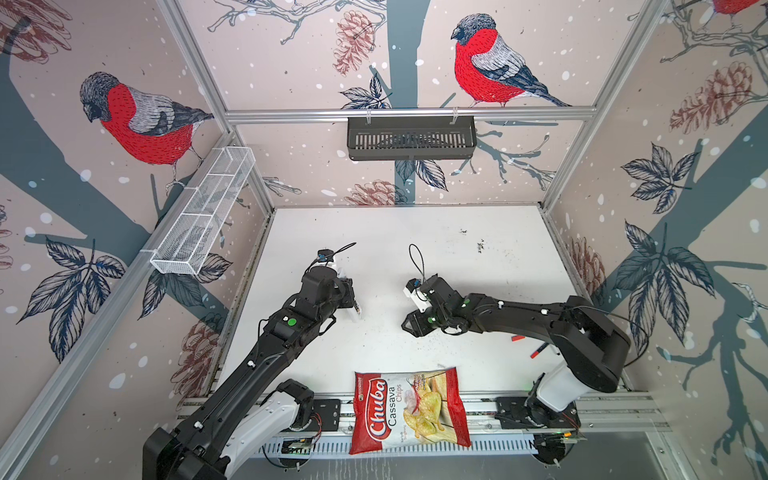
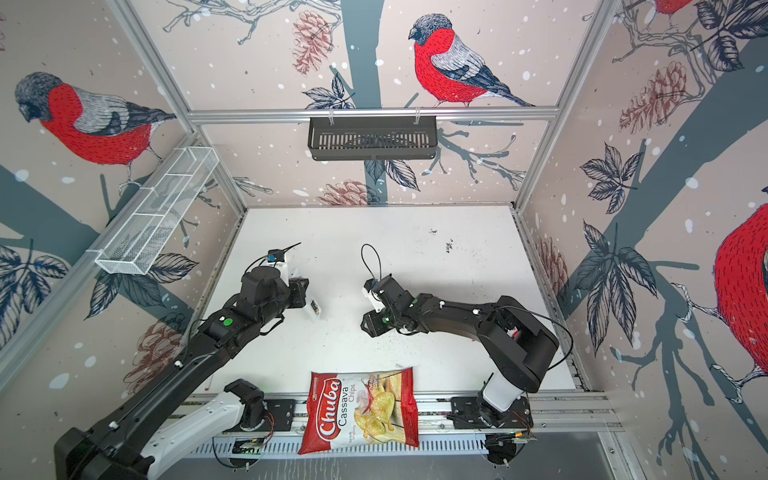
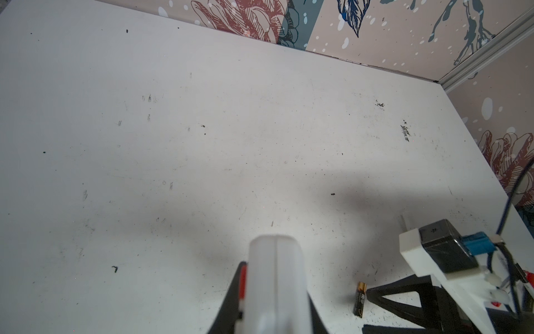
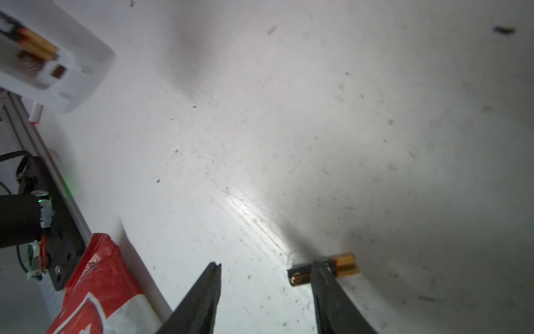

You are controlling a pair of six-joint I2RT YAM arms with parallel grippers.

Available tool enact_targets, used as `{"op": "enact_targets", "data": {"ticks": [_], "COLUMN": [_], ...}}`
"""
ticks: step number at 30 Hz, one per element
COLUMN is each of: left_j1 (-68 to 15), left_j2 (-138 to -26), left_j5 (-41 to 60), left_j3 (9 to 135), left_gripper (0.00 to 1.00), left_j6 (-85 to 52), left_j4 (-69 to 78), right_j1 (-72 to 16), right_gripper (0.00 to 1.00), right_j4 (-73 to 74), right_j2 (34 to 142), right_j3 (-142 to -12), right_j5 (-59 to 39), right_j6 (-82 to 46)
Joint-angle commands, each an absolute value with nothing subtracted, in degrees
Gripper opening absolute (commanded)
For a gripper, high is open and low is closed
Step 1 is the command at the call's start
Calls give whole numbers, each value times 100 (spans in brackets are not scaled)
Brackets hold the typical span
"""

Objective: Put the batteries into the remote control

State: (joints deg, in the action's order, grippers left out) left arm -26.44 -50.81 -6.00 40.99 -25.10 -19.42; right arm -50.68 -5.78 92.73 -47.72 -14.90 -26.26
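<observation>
Beneath left pincer [image 3: 274,289] and right pincer [image 4: 267,277], a scuffed white table [image 1: 457,257]. Behind both, toward the arm bases, a red-and-white chips bag [image 1: 409,409] lying flat, half over the table's near edge. Left pincer clenched on the remote control [image 3: 274,254], squeezing the slim white bar across its width, one rounded end sticking out past the fingertips. Right pincer released, jaws spread, tips low over the table, facing the left pincer, well apart from it. Inside the remote control's uncovered compartment, past the left pincer's tips, a seated battery [image 4: 37,46], gold end showing. At the right pincer's tips, a loose battery [image 4: 345,264] lying on the table, crossed by one finger [image 4: 326,289], not centred in the gap; contact impossible to tell.
</observation>
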Motion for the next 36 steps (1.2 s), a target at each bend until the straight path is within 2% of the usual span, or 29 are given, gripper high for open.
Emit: {"op": "enact_targets", "data": {"ticks": [1,14,27,31,36], "left_j1": [-2628,-2605,-2593,-2592,-2587], "left_j2": [-5054,-5045,-4922,-4948,-4898], "left_j5": [-502,-445,-459,-432,-413], "left_j3": [4078,4078,4060,4054,4040], "left_gripper": [0,0,0,0,0], "left_j6": [-2514,-2504,-2488,-2496,-2513], "left_j4": [-1643,-1579,-1622,-1602,-1599], "right_j1": [-5083,-5207,-5553,-5596,-5612], "right_gripper": [53,51,24,19,19], "right_j4": [-875,-1069,-1619,-1777,-2093], "right_j2": [9191,9126,9687,9763,9917], "right_j3": [-4640,-4463,-4991,-5138,-5338], "right_j5": [-1114,-737,-20,0,155], "right_j6": [-3111,-3501,-3251,-3067,-2845]}}
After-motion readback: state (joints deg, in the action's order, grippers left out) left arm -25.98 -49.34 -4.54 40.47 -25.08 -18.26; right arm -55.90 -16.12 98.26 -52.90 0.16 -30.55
